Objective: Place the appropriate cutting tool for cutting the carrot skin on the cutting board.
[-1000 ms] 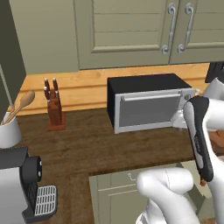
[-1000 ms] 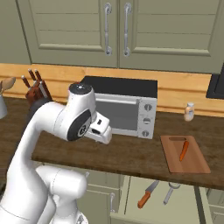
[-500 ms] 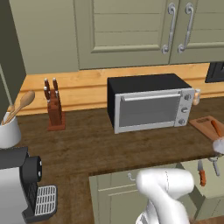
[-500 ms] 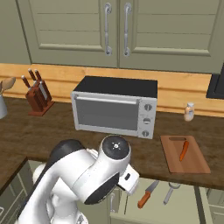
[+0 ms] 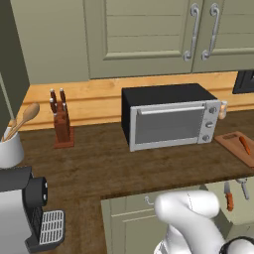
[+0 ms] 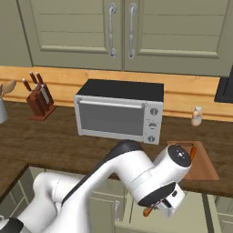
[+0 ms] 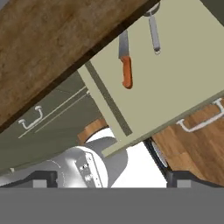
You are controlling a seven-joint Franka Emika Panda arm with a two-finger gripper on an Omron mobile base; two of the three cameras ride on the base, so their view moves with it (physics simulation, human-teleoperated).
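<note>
Peeler [image 7: 153, 30]: slim silvery-grey metal, lying flat in the open drawer, ahead of the claw [image 7: 112, 177] and off to one side in the hand view, looped head tucked under the counter edge (partly hidden). Cutting board [image 6: 200, 164]: flat reddish-brown rectangle on the counter, above and just behind the claw. Carrot [image 6: 193, 152]: small orange tapered stick lying on the board, near its middle.

Both base views look forward and down from behind, sharing the black-and-silver toaster oven [image 5: 169, 115] [image 6: 119, 110]; hand view looks closely into the open pale-green drawer [image 7: 175, 74].
</note>
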